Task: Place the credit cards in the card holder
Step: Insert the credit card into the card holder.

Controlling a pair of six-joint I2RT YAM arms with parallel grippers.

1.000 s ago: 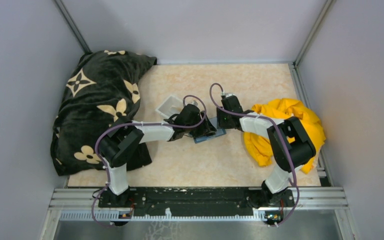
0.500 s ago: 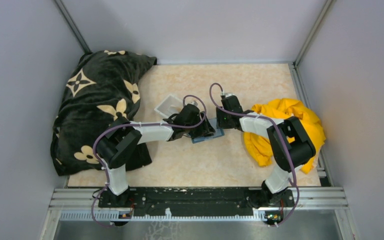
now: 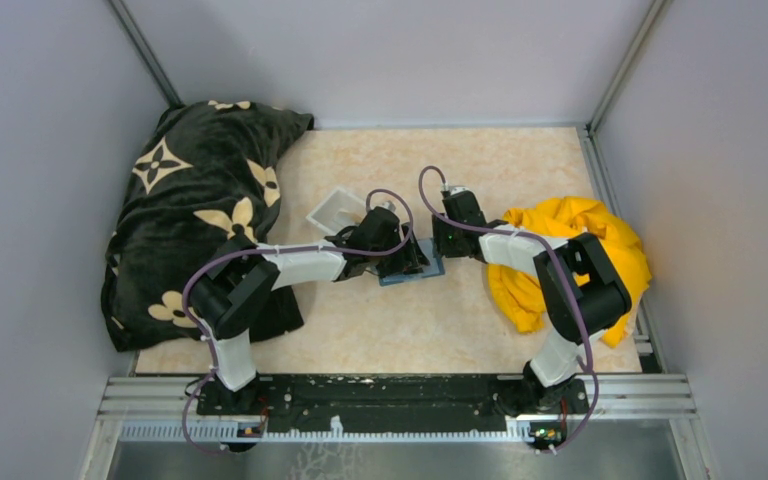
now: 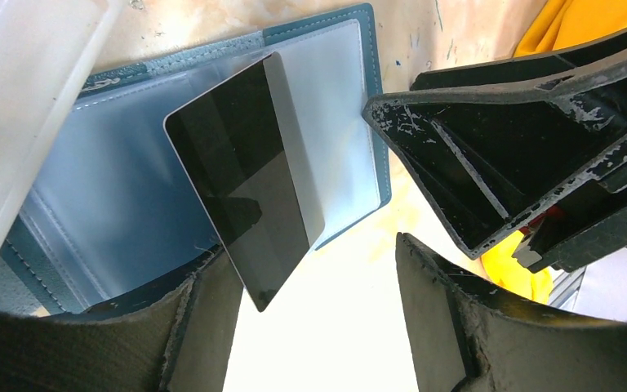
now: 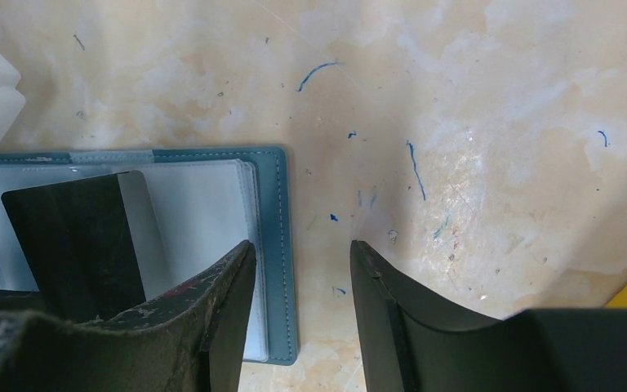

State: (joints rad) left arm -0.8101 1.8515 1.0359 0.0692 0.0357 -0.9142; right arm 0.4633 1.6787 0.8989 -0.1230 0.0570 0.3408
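The teal card holder (image 3: pixel 434 270) lies open on the table, its clear sleeves facing up (image 4: pixel 114 204). One dark grey credit card (image 4: pixel 245 171) rests slanted across its pages, and its lower corner sticks out past the holder's edge beside my left finger. My left gripper (image 4: pixel 314 261) is open around that corner, with a wide gap to the other finger. My right gripper (image 5: pixel 302 253) is open over the holder's right edge (image 5: pixel 271 229). Its left finger sits over the right page, close to the card (image 5: pixel 73 237). No other credit cards show.
A clear-white plastic tray (image 3: pixel 335 212) stands just left of the holder, against it in the left wrist view (image 4: pixel 16 98). A black flower-patterned blanket (image 3: pixel 200 200) covers the left side. A yellow cloth (image 3: pixel 570 250) lies bunched at the right under the right arm.
My left jaws have spread wider off the grey card. The left gripper, the holder and the tray have shifted slightly left. The right arm has not moved.
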